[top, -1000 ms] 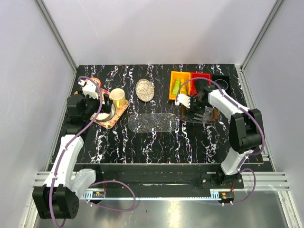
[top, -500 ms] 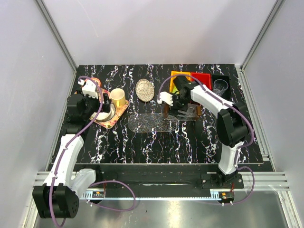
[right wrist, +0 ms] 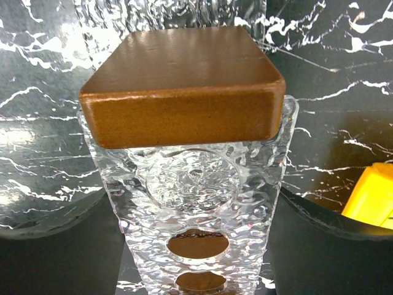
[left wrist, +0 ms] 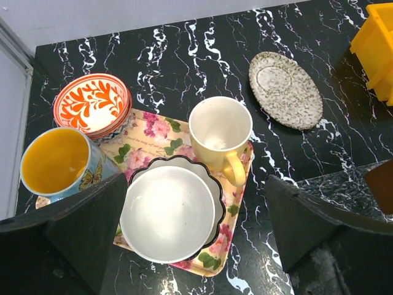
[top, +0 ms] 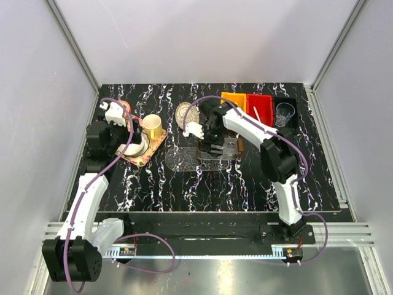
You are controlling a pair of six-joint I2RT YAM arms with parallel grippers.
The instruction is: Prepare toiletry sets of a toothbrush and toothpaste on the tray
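Note:
My right gripper point(top: 212, 142) is shut on a clear textured holder point(right wrist: 196, 184) with brown wooden ends point(right wrist: 181, 80) and holds it over the right part of the clear oval tray point(top: 183, 160). The holder also shows in the top view point(top: 226, 146). The tray's textured surface shows behind the holder in the right wrist view point(right wrist: 123, 15). A thin white stick, probably the toothbrush point(top: 254, 110), lies in the red bin point(top: 263, 106). The toothpaste tubes are hidden by the right arm. My left gripper point(left wrist: 196, 246) is open and empty above a floral tray point(left wrist: 236, 209).
The floral tray carries a white bowl point(left wrist: 169, 215), a yellow mug point(left wrist: 220, 132), a blue-and-yellow cup point(left wrist: 55, 160) and an orange patterned bowl point(left wrist: 92, 104). A silvery round dish point(top: 187, 117) lies behind the oval tray. An orange bin point(top: 233, 98) and a black bin with a clear cup point(top: 282, 114) stand at the back right.
My right arm has swung left with the clear holder, from in front of the bins to over the oval tray. The left arm has not moved.

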